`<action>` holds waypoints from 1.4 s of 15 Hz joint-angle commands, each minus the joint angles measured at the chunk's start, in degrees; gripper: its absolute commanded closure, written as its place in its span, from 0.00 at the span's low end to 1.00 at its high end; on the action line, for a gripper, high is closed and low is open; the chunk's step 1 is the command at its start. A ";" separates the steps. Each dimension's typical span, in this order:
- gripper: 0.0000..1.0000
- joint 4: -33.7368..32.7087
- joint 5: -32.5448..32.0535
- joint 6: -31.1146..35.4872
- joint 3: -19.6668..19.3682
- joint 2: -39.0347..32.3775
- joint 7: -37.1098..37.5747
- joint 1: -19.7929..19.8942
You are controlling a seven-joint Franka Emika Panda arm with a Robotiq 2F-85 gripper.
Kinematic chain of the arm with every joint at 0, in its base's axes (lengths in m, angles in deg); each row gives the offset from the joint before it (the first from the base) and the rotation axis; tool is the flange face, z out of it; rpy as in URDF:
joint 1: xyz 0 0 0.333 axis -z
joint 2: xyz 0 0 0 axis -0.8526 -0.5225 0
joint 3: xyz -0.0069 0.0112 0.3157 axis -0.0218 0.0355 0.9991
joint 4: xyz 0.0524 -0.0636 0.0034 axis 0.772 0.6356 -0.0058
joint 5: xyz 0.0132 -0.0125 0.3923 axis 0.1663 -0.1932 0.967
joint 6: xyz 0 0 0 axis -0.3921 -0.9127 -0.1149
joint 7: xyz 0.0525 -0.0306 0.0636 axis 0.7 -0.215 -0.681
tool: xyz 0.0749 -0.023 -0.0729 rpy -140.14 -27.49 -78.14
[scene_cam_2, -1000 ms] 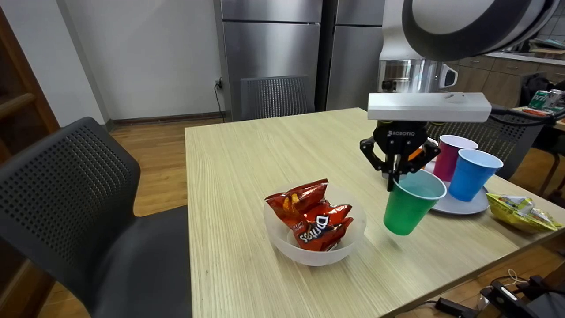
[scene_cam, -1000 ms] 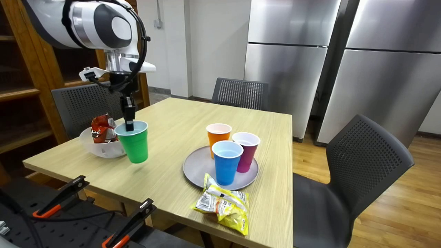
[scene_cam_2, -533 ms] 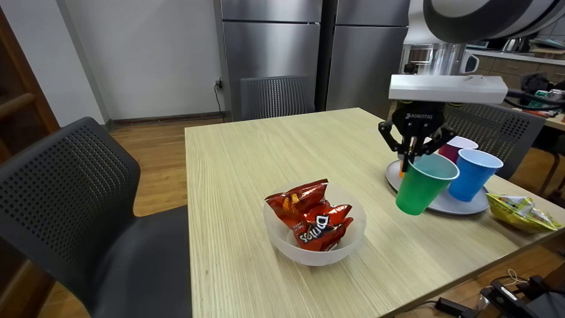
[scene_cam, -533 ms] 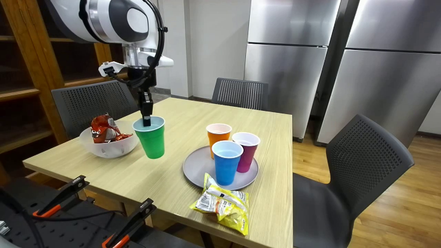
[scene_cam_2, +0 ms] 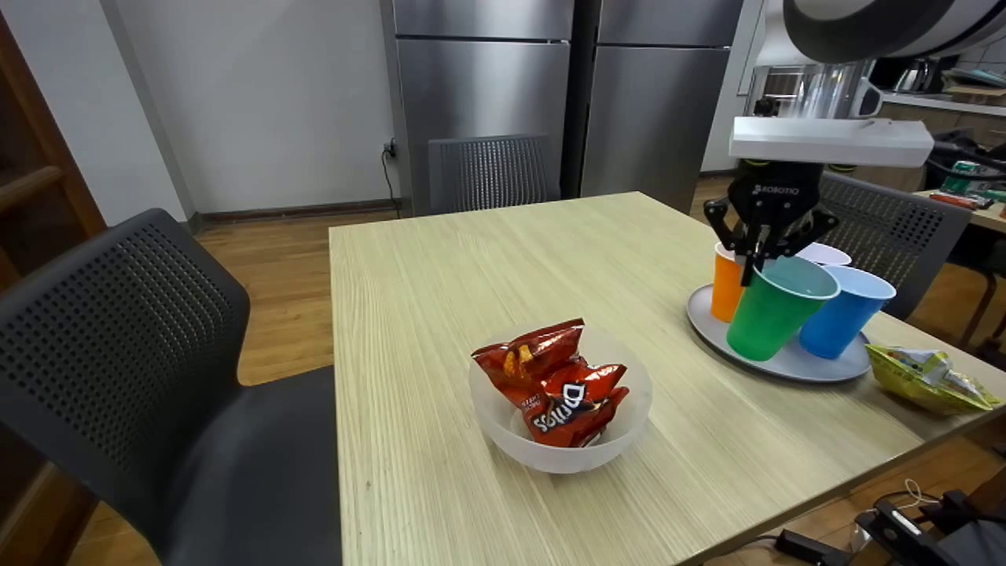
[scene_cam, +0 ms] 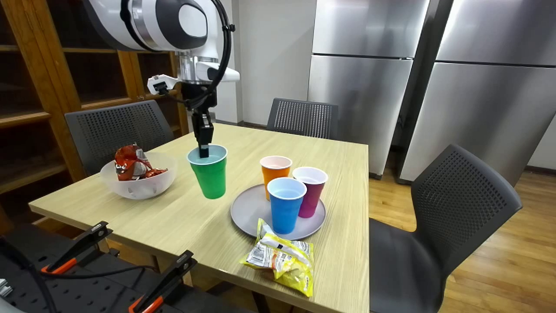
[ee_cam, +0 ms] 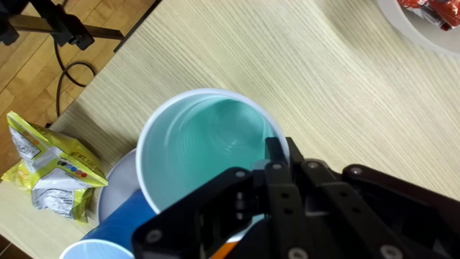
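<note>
"ROBOTIQ" gripper point(ee_cam: 284, 149), pinched green cup point(scene_cam_2: 770, 318), red bag point(scene_cam_2: 562, 393) — "Doritos"

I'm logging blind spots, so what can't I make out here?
Purple cup, in an exterior view: mostly hidden by the green cup.
Orange cup, wrist view: mostly hidden by the gripper.
Doritos bag, wrist view: cut off by the frame's corner.
Yellow bag, wrist view: fine print too small.

In an exterior view, from the plate point(scene_cam: 245, 217): held cup point(scene_cam: 210, 176) at ten o'clock, bowl point(scene_cam: 138, 190) at nine, bag point(scene_cam: 282, 261) at six.
</note>
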 commanded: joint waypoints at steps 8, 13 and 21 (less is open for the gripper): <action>0.99 -4.41 1.45 -1.45 -2.20 -2.37 -8.49 3.82; 0.99 -7.58 1.38 -2.21 -3.62 -6.05 -11.50 4.90; 0.99 -13.42 1.79 -4.07 -5.34 -12.94 -15.46 5.47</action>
